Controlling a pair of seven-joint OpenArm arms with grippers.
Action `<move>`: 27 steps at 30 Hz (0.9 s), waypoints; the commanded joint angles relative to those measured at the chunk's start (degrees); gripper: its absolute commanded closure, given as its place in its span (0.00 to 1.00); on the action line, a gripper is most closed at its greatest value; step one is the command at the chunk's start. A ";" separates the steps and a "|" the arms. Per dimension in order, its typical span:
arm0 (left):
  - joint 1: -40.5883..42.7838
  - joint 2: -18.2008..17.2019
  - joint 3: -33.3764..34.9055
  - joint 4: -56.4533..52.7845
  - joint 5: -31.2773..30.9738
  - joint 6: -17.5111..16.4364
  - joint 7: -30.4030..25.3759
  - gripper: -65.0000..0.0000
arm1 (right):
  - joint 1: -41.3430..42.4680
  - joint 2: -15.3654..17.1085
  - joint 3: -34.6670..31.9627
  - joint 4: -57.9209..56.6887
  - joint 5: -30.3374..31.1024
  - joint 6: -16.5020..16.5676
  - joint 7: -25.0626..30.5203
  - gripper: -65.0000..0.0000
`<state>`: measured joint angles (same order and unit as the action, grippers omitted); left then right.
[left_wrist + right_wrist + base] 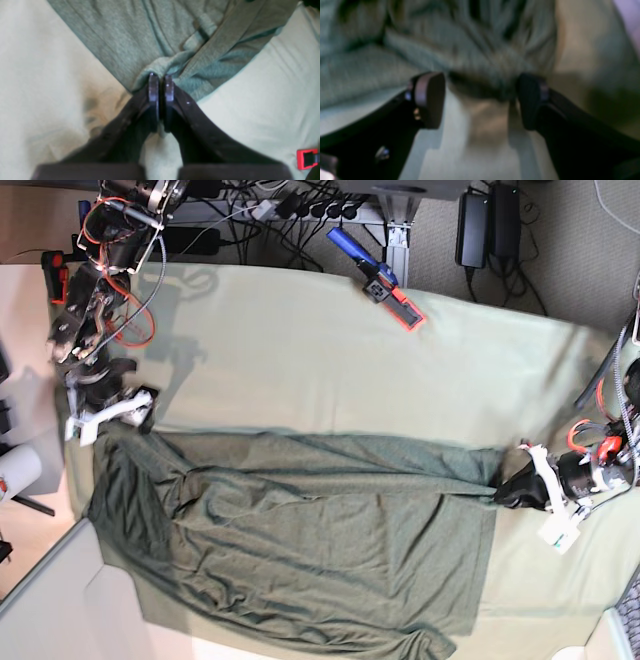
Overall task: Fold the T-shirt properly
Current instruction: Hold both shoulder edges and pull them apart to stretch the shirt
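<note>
two grippers | left gripper pinching t-shirt edge | right gripper spread wide, holding nothing

Base view: overhead, looking straight down, distant, taking in the whole table cloth and T-shirt. Wrist views: each close behind its own fingers, facing forward and down at a shirt edge also visible from overhead; right one blurred.

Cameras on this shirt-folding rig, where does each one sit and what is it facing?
Left wrist: behind the left pincer, shut on the T-shirt.
Right wrist: behind the open right pincer, facing bunched shirt, blurred.
Base: overhead, looking down; both arms show at the table cloth edges.
Shared: all three see the shirt and cloth.
</note>
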<state>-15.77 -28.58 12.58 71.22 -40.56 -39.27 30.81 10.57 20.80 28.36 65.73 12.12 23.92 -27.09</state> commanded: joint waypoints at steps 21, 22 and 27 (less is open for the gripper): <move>-1.36 0.28 -0.59 0.76 5.90 -0.73 -6.82 0.46 | -0.76 1.38 3.48 1.18 5.14 0.09 3.65 0.32; -1.27 0.28 -1.07 0.76 3.56 -0.73 -5.03 0.46 | -0.76 1.38 3.61 1.18 5.92 0.09 3.19 0.32; 2.40 0.31 -7.28 0.85 -7.43 -0.73 0.11 0.46 | -0.92 1.09 8.04 1.18 9.22 0.07 1.49 0.32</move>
<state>-12.19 -27.57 5.63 71.22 -47.05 -39.31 31.86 8.73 20.38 35.94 65.73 20.91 23.92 -27.07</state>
